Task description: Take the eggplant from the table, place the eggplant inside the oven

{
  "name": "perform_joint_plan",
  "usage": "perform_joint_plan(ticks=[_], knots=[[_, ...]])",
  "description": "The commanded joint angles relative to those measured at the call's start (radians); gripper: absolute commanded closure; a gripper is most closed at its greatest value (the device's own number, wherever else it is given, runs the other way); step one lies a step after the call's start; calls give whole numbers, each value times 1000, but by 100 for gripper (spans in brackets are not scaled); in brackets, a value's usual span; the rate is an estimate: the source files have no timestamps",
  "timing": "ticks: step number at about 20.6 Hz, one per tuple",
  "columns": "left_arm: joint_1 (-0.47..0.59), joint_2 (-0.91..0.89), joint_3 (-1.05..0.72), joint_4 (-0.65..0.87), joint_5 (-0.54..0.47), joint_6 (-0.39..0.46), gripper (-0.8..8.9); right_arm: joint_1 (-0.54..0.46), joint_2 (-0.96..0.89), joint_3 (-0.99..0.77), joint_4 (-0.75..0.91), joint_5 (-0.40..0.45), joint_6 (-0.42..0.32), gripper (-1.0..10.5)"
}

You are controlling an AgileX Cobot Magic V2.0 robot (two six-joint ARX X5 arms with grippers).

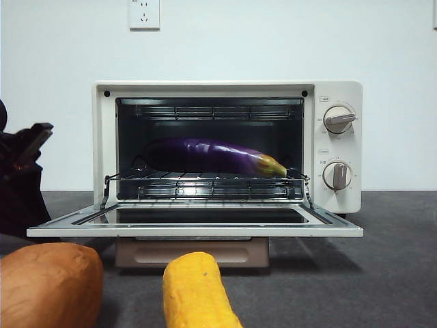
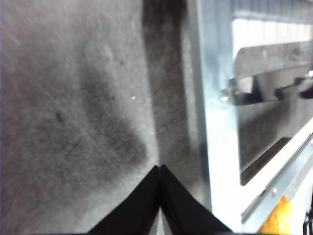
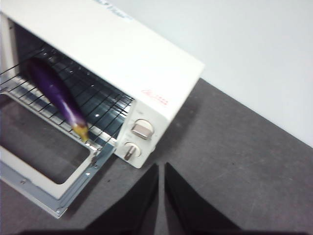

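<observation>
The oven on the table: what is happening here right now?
The long glossy purple eggplant already lies on the wire rack inside the cream-white toaster oven, whose door hangs open. Neither arm holds anything: the left gripper is shut beside the door, and the right gripper is shut, off by the knobs.

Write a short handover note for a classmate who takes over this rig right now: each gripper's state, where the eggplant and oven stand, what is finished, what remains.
Left gripper: shut, empty, low over the table beside the open oven door.
Right gripper: shut, empty, above the table on the side of the oven's knobs.
Eggplant: lying on the wire rack inside the oven, tan tip toward the knobs.
Done: eggplant is in the oven; neither gripper touches it.
Left: nothing for the placing itself; the door is still down. Corn cob and sweet potato sit in front, untouched.
</observation>
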Motion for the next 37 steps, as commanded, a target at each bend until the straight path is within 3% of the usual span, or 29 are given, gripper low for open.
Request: perform_joint_plan(ticks=[1,9,27,37], knots=[[-4,45,3,-2,22,30,807,11,2,17,8,8,26,943],[-6,125,3,-29,162,57,807,11,3,17,8,27,37,943],[-5,127,75,-190,200,92,807,11,3,17,8,34,45,943],[-5,127,109,-214,281,108,807,11,3,17,8,35,48,943]])
